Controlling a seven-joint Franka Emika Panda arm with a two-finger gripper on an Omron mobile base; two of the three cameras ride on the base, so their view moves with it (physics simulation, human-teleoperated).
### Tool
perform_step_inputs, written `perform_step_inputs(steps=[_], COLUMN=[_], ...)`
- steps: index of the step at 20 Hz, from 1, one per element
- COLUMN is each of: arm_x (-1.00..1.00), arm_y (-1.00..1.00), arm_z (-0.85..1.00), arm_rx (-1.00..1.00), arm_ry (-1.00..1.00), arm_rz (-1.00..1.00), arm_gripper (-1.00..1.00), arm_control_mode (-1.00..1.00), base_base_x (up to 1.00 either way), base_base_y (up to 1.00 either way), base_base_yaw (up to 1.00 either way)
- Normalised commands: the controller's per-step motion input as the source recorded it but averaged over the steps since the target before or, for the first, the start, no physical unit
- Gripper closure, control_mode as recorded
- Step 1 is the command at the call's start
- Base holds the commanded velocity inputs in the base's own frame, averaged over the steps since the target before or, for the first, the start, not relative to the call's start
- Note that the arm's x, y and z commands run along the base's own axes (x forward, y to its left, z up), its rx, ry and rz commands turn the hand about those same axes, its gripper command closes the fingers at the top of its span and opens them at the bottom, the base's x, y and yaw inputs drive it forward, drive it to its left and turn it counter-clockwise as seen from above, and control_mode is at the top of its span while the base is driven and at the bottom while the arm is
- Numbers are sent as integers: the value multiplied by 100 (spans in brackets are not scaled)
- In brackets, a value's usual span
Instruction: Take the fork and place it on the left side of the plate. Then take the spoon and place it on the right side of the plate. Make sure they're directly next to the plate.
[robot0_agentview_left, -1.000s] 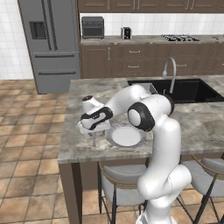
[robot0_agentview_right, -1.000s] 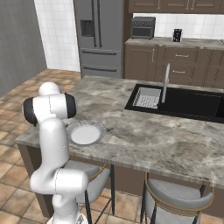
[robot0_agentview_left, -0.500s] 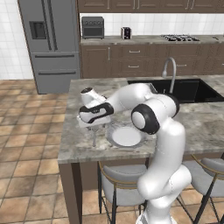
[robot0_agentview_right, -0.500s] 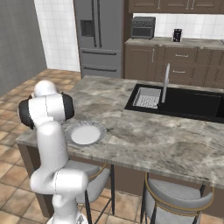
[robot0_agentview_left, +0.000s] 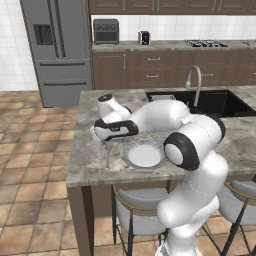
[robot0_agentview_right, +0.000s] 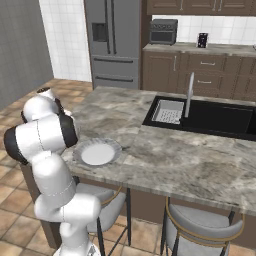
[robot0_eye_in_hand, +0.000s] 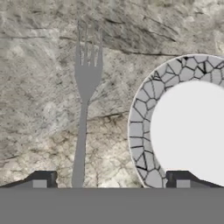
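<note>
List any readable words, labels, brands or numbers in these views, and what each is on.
None can be read.
The fridge has a dark panel with no legible marks.
The toaster oven and the small dark appliance show no legible text.
The plate and fork carry none.

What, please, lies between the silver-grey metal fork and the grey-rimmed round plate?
Only bare marbled countertop separates the silver-grey metal fork from the grey-rimmed plate, seen in the hand view.
</note>
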Motion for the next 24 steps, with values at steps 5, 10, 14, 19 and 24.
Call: perform_step_inputs(steps=[5,10,14,19,24], arm_x=[-77,-74,-77,-72,-68], arm_y=[-52,-54,-48,-34,-29], arm_z=[33,32,47,57,50], arm_rx=[20,19,13,7,5], arm_ry=[-18,-12,-7,0,9], arm_rz=[4,11,12,9,7], arm_gripper=[-100,-100,-100,-100,-100], arm_control_mode=[-100,-100,-100,-100,-100], base_base_x=[0,0,0,0,0], base_base_y=[0,0,0,0,0], base_base_yaw=[0,0,0,0,0])
